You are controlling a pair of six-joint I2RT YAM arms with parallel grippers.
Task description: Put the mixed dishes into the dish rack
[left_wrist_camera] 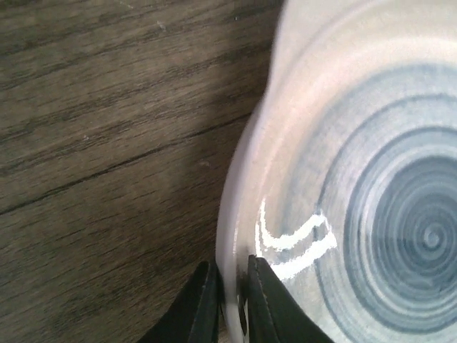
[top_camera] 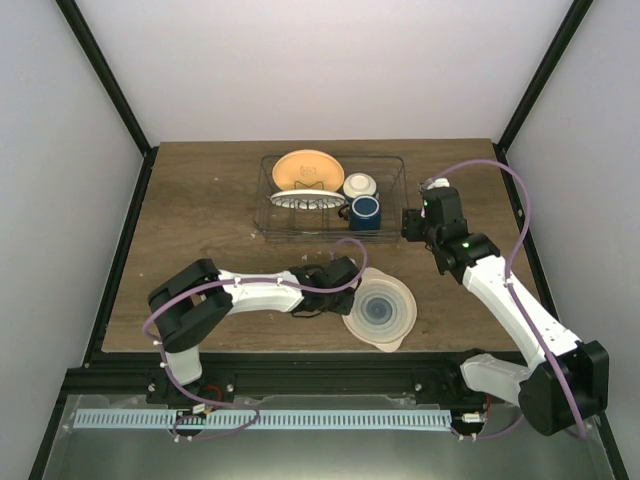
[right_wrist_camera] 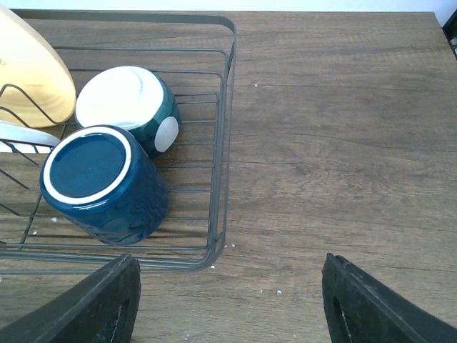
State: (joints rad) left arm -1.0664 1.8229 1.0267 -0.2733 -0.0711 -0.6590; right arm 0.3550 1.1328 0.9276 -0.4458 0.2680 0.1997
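Pale blue-ringed plate [top_camera: 380, 310] lies flat on the table [top_camera: 200, 200], directly ahead of the left gripper [left_wrist_camera: 230, 275]. The gripper's fingers [left_wrist_camera: 265, 296] are pinched on the plate's left rim, one on the outer side and one on the inner side. To this hand's left and behind it there is only bare wood. The plate's near rim comes about to the table's front edge, so little room is left on that side.

Beyond the left hand, across a strip of bare wood, stands the dish rack [top_camera: 333, 157]. At its left end the orange plate [top_camera: 307, 170] leans among the dividers, with the striped plate [top_camera: 305, 201] just in front of it. At its right end the upturned teal mug with a white base [right_wrist_camera: 121, 96] sits behind and against the dark blue mug [right_wrist_camera: 100, 182], both close to the rack's right wall.

The right gripper [right_wrist_camera: 232, 286] hangs just outside that wall by the rack's near right corner. Its jaws are spread wide and hold nothing. Below it and to its right the wood runs unobstructed to the table's right edge.
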